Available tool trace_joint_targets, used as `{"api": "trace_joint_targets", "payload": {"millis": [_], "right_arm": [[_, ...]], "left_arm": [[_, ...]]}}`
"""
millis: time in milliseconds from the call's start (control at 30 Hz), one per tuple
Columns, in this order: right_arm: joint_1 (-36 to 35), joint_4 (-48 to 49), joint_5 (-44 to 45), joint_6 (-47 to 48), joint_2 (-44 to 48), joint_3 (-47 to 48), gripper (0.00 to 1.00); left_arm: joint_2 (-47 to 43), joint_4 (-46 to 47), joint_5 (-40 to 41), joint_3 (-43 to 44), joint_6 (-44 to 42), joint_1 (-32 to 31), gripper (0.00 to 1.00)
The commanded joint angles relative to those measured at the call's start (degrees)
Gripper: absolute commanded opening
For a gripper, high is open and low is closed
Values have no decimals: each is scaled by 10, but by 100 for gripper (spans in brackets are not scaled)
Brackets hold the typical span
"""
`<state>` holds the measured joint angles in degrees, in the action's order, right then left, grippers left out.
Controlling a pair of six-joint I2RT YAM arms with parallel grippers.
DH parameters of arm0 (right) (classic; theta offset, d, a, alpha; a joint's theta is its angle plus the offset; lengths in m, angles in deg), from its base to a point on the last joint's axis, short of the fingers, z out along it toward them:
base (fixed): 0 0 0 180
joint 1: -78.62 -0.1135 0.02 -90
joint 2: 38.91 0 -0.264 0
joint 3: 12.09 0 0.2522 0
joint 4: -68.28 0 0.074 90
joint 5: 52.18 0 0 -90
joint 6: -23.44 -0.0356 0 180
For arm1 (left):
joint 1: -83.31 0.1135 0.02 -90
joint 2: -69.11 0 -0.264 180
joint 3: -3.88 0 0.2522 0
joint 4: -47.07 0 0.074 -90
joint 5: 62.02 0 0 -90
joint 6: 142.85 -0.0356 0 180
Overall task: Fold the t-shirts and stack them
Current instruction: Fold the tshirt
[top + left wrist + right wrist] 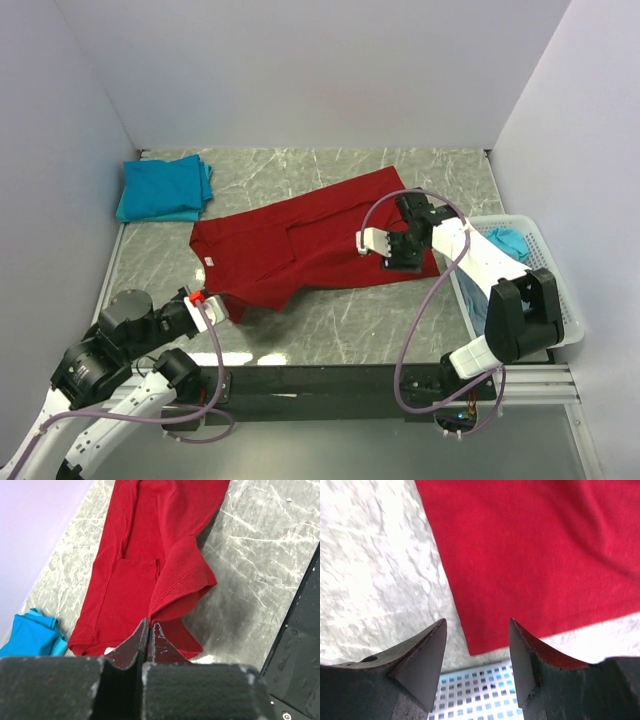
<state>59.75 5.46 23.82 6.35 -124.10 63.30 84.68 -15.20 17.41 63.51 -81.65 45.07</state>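
Note:
A bright red t-shirt lies spread across the middle of the grey marble table. My left gripper is shut on its near left sleeve hem, which it lifts a little; the wrist view shows the hem pinched at the tips of the left gripper, with the shirt stretching away. My right gripper is open and empty above the shirt's right corner, near the basket. A folded teal t-shirt lies at the back left and shows in the left wrist view. Another teal shirt sits in the basket.
A white lattice basket stands at the table's right edge; its mesh shows below my right fingers. White walls close the back and both sides. A black rail runs along the near edge.

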Motion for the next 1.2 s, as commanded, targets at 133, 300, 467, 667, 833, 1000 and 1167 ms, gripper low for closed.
{"api": "trace_joint_targets", "payload": {"millis": [133, 300, 467, 667, 833, 1000, 1167], "right_arm": [[33, 21, 80, 38, -7, -36, 60], [62, 60, 124, 61, -40, -49, 59], [72, 73, 178, 83, -74, -63, 58], [71, 83, 206, 86, -94, -77, 56], [70, 103, 229, 86, -112, -94, 55], [67, 114, 235, 74, -132, -92, 52], [67, 113, 228, 57, -144, -79, 34]], "left_arm": [[-11, -7, -11, 13, -6, -2, 0], [-3, 6, -24, 5, -2, -2, 0], [4, 15, -31, 5, -3, -2, 0], [10, 25, -38, -2, -6, -2, 0], [10, 31, -42, -4, -6, -2, 0], [12, 35, -44, -5, -6, -2, 0], [12, 40, -47, -6, -4, -2, 0]]}}
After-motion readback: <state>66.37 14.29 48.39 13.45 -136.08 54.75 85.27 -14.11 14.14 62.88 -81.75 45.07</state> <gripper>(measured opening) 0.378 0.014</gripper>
